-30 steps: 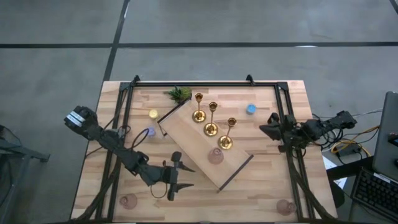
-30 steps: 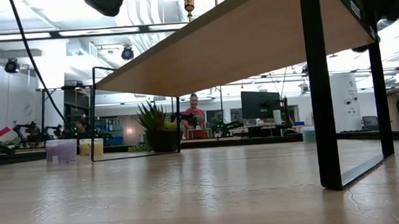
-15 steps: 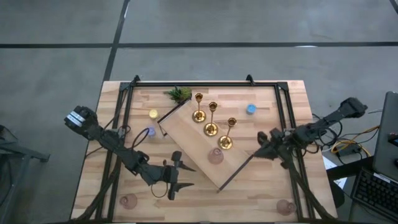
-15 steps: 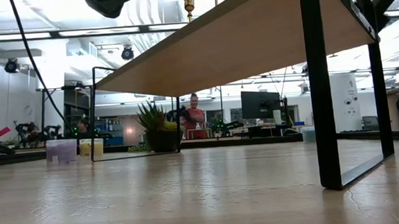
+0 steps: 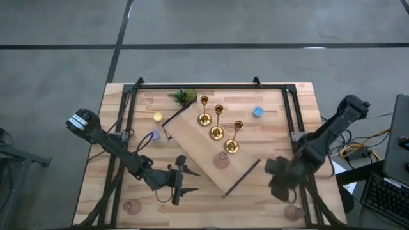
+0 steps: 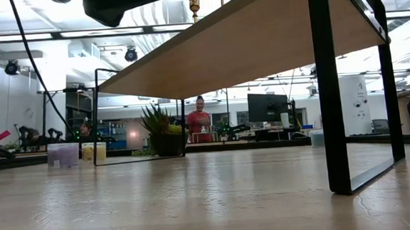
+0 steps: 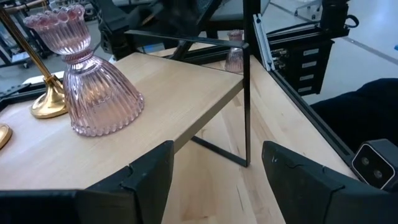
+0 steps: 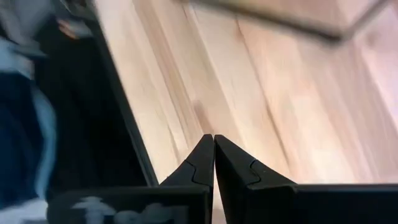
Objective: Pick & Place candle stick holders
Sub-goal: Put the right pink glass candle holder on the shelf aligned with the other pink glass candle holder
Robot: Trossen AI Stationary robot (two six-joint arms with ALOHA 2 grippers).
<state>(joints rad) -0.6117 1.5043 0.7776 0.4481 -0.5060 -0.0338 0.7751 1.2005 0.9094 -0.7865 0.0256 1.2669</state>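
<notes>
Our right fingers (image 8: 213,163) are pressed shut and empty, left fingers (image 7: 214,177) wide; one pink glass holder (image 5: 221,160) sits on the wooden riser (image 5: 198,137), two remain on the bench (image 5: 268,102).

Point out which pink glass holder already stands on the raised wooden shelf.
The pink glass holder beside the three gold candlesticks, near the shelf's front end. The other two sit on the table at its front corners, one left, one right.
</notes>
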